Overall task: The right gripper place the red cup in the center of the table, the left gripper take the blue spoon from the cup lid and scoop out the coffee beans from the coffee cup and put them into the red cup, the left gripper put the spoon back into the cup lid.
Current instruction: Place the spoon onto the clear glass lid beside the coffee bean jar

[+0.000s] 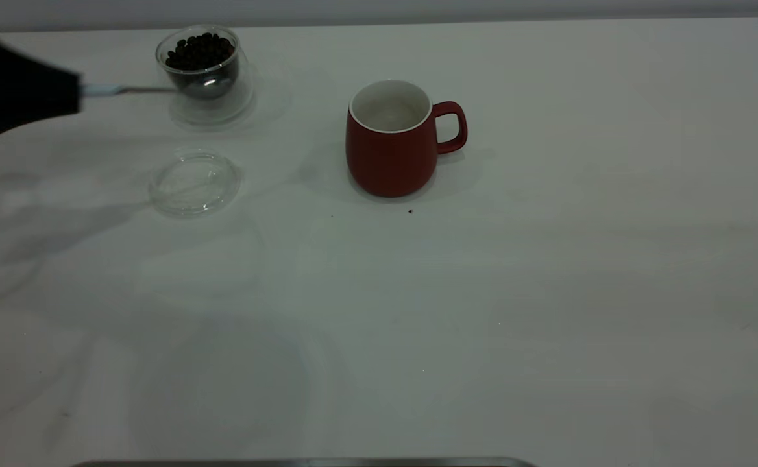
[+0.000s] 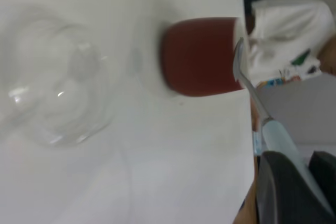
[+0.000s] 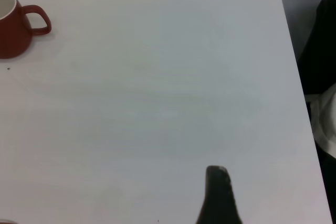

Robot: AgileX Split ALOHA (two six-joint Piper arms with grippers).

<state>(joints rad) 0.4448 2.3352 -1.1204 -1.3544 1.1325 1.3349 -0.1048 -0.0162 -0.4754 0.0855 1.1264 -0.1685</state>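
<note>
Spoon (image 1: 158, 89), light, stiff, slippery, pinched by its handle in left gripper (image 1: 77, 91), dips toward fragile glass cup (image 1: 205, 72).

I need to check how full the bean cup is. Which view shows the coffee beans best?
The exterior view: the coffee beans show dark through the clear coffee cup, heaped to the rim. The left wrist view shows no beans that I can make out, and the right wrist view shows neither coffee cup nor beans.

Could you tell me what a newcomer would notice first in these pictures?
The red cup stands alone near the table's centre. At far left, the left gripper holds the blue spoon level beside the coffee cup of coffee beans; the cup lid lies nearer.
</note>
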